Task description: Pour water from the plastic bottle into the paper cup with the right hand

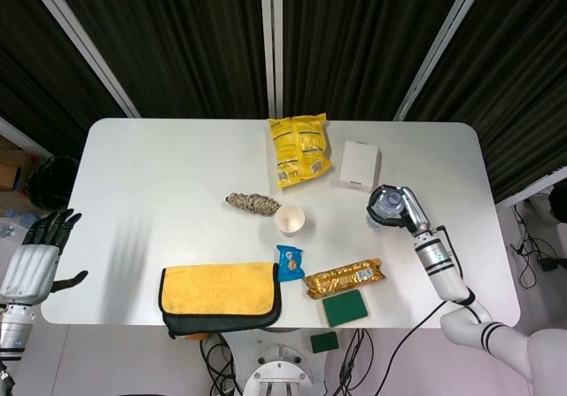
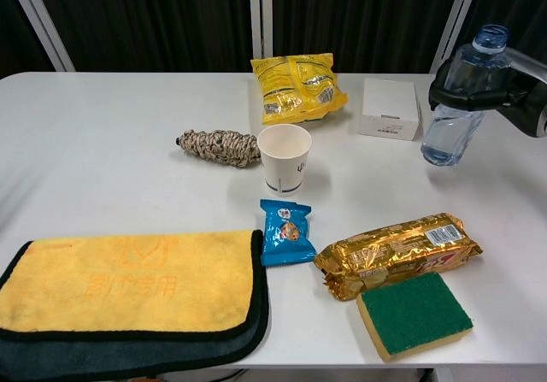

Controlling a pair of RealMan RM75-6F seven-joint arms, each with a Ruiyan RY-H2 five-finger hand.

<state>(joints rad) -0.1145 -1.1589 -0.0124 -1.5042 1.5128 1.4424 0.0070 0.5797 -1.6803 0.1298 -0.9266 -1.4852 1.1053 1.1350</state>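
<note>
A clear plastic bottle [image 2: 461,100] with no cap on its open neck hangs upright above the table at the right, gripped around its upper body by my right hand [image 2: 500,96]. From above, the bottle [image 1: 386,206] shows inside that hand [image 1: 397,208]. The white paper cup [image 2: 285,158] stands upright and looks empty near the table's middle, well to the left of the bottle; it is also seen in the head view [image 1: 290,219]. My left hand [image 1: 40,254] hangs off the table's left edge, fingers spread, holding nothing.
A white box [image 2: 389,108] and a yellow snack bag [image 2: 297,87] lie behind the cup, a woven bundle [image 2: 218,146] to its left. In front lie a blue packet [image 2: 286,231], a gold biscuit pack [image 2: 397,252], a green sponge [image 2: 414,314] and a yellow cloth [image 2: 128,288].
</note>
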